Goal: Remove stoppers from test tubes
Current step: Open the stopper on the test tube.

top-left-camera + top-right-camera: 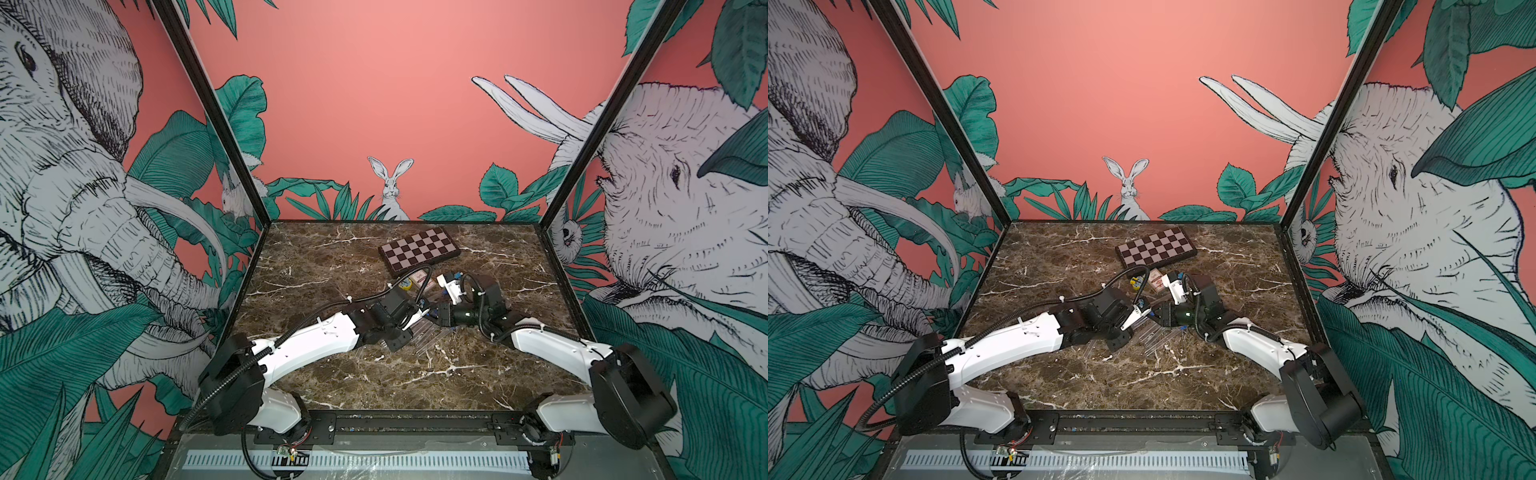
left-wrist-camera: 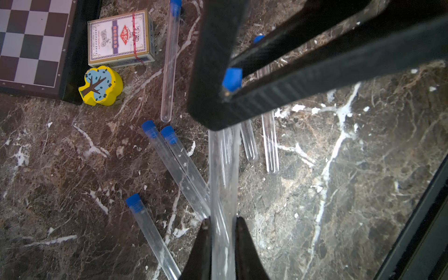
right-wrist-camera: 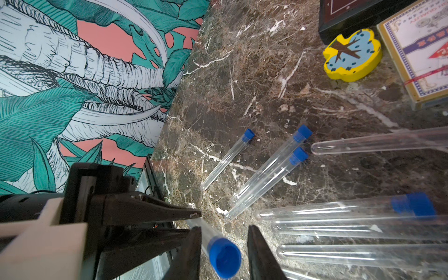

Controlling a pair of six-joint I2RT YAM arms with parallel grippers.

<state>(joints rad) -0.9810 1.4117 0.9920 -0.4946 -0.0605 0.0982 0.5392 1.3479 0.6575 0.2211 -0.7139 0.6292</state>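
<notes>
Left tool (image 2: 223,220) is clamped on a clear test tube (image 2: 221,169), held above the surface (image 2: 339,194). Its blue stopper (image 3: 224,257) sits between the jaws of the right tool (image 3: 225,228), which stand apart with a gap on one side. Risk: uneven closing pushes the stopper sideways, and the smooth tube pivots or slips in the left grip. Capped tubes (image 3: 269,174) lie below.

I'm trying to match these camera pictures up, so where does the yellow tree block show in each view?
In a top view: the yellow tree block sits mid-table, small, just nearer than the chessboard.
In a top view: the block in the same spot.
Left wrist: the block in full view, by the chessboard's corner.
Right wrist: the block in full view.
Shared landmark: the card box right beside it.
</notes>
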